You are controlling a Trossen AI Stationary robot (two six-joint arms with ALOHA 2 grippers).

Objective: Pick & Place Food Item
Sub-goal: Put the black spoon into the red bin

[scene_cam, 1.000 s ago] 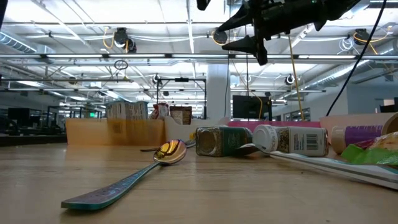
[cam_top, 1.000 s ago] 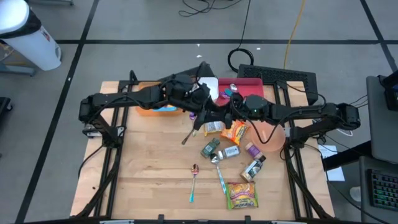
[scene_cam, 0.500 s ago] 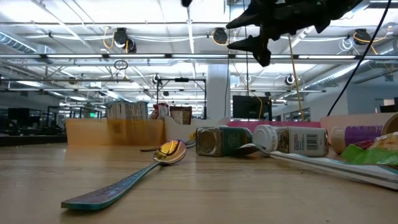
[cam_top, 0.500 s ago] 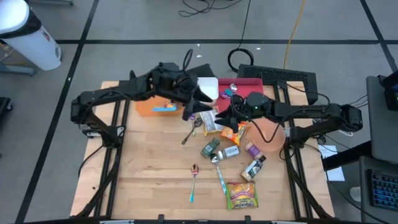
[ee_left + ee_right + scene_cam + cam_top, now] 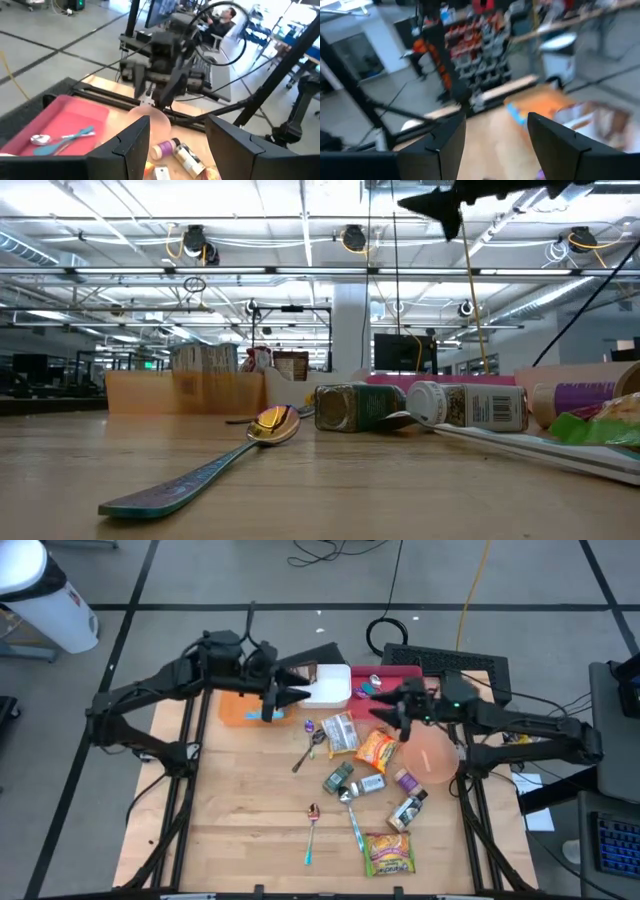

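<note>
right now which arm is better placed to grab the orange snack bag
Right. Its open, empty claw hovers just beside the orange snack bag, while the left claw is farther off, over the orange tray.

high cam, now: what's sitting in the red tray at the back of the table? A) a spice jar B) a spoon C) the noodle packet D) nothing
B: a spoon with a light blue handle lies in the red tray, seen in the left wrist view; the spice jars and the noodle packet lie out on the wooden table.
</note>
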